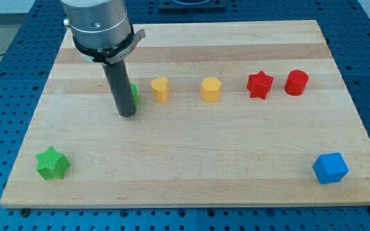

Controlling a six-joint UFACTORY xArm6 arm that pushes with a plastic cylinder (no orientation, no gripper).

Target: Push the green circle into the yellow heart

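My tip (pixel 128 113) is at the near side of the mostly hidden green circle block (pixel 135 94), left of centre frame. A small gap to the yellow heart block (pixel 160 89) remains. My end effector is a bare rod, grasping nothing.

Arm enters from the view's top left; only its grey cylindrical end housing (pixel 98 22) shows, cut off by the frame edge. A dark collar with a flat bracket rings the housing's base. The straight dark rod (pixel 121 83) hangs vertically below it. The tip (pixel 128 114) rests at board level, at the green circle's near side and hiding most of it.
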